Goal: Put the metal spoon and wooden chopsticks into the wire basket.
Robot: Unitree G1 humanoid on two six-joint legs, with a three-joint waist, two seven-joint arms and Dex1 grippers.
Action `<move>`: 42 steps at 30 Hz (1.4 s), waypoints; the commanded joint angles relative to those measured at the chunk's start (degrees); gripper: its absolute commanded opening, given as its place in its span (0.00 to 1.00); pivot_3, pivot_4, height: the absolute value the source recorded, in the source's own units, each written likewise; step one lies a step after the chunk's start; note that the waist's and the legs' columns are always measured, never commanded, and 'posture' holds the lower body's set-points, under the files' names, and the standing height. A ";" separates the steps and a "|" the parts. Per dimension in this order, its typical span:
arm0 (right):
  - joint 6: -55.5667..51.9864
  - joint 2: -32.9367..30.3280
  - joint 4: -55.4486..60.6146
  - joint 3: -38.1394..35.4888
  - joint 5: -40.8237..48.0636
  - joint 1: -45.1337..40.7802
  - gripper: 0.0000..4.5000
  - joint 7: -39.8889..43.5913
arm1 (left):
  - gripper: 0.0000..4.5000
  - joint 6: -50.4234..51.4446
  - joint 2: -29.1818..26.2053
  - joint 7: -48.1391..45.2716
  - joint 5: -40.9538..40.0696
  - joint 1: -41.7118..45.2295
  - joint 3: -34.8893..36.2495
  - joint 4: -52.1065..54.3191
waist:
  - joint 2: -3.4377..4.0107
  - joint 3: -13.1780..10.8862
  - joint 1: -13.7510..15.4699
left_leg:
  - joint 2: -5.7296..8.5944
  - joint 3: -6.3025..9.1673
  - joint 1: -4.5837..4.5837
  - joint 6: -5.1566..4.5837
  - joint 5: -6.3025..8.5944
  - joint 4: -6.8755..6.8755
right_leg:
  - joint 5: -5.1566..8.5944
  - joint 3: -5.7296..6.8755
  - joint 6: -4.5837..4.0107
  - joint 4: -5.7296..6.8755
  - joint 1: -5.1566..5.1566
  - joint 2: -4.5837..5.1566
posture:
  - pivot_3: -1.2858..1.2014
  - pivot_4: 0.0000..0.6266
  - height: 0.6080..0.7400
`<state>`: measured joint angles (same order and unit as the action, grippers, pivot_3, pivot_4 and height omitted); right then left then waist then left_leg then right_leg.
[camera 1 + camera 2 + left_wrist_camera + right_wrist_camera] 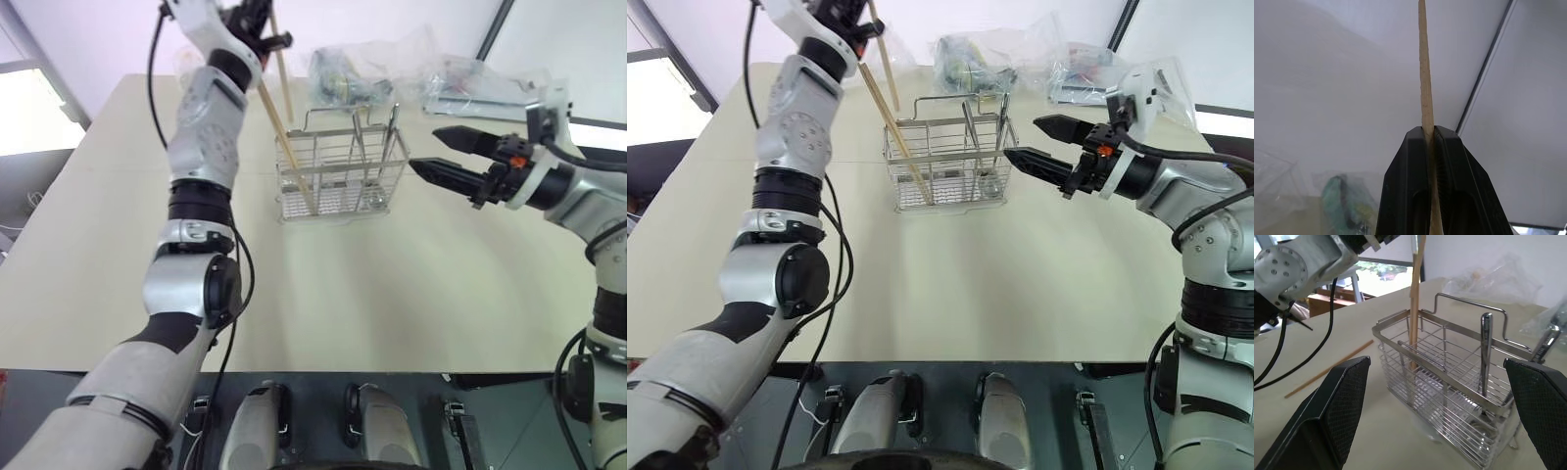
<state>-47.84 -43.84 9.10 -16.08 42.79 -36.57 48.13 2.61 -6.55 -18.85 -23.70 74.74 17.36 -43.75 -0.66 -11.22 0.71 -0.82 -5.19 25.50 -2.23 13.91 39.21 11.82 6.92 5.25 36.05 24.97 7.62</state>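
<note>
My left gripper (pixel 1429 129) is raised high over the far side of the table, shut on a wooden chopstick (pixel 1424 73) that hangs down behind the wire basket (pixel 338 171). A second chopstick (pixel 289 152) leans inside the basket's left end. Another one lies flat on the table (pixel 1327 369) to the left of the basket. The metal spoon (pixel 1485 350) stands handle-up in the basket, with another metal handle (pixel 1547 340) near it. My right gripper (pixel 424 149) is open, level with the basket's right end and a short way off it, holding nothing.
Crinkled clear plastic bags (pixel 353 73) (pixel 475 83) lie behind the basket along the far edge of the tan table (pixel 411 294). My raised left arm (pixel 201 147) stands just left of the basket.
</note>
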 commanded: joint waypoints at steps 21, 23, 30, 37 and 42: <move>3.48 2.19 -0.64 -0.43 0.39 0.05 1.00 -4.41 | 0.99 11.98 -0.96 3.30 1.88 -12.72 -5.45 28.33 | 0.00 0.00 0.00 | -0.02 0.09 0.01 -0.07 0.04 0.02 | 0.00 -0.01 -0.01 0.06 0.02 0.01 | 0.52 0.24 0.73; 3.91 2.28 -1.14 0.06 0.31 -0.32 1.00 -4.15 | 0.99 16.66 -3.19 5.02 1.01 -12.26 -4.88 33.43 | 0.00 0.00 0.01 | -0.02 0.09 0.02 -0.07 0.04 0.03 | 0.00 -0.01 -0.01 0.07 0.03 0.00 | 0.52 0.24 0.73; 5.74 1.80 -2.41 1.53 -0.68 -1.02 1.00 -2.05 | 0.99 53.95 -15.53 18.15 1.91 -14.70 -1.13 43.25 | 0.04 0.02 -0.07 | -0.03 0.10 -0.08 -0.06 0.04 0.02 | 0.01 -0.02 -0.01 0.11 -0.02 -0.03 | 0.52 0.24 0.73; 6.31 0.32 -2.38 2.18 -0.65 -0.86 1.00 2.60 | 0.99 78.20 -19.17 24.02 5.96 -22.10 -1.92 48.16 | 0.02 0.01 0.13 | 0.01 0.14 -0.03 0.18 -0.11 0.02 | 0.01 -0.03 0.01 0.10 -0.03 -0.02 | 0.52 0.24 0.73; 6.85 1.43 -3.30 2.87 -1.49 -1.54 1.00 2.38 | 0.99 81.67 -14.82 24.61 7.46 -23.89 1.20 44.08 | 0.01 0.00 0.13 | 0.01 0.18 -0.05 0.20 -0.10 0.02 | 0.01 -0.03 0.00 0.10 -0.04 -0.01 | 0.52 0.24 0.73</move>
<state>-42.22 -42.51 5.30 -12.63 41.31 -36.52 50.51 83.44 -22.21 5.40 -16.77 50.41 17.62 0.76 -0.65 -11.22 0.83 -0.81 -5.01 25.45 -2.03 13.81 39.24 11.83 6.90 5.25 36.15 24.94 7.61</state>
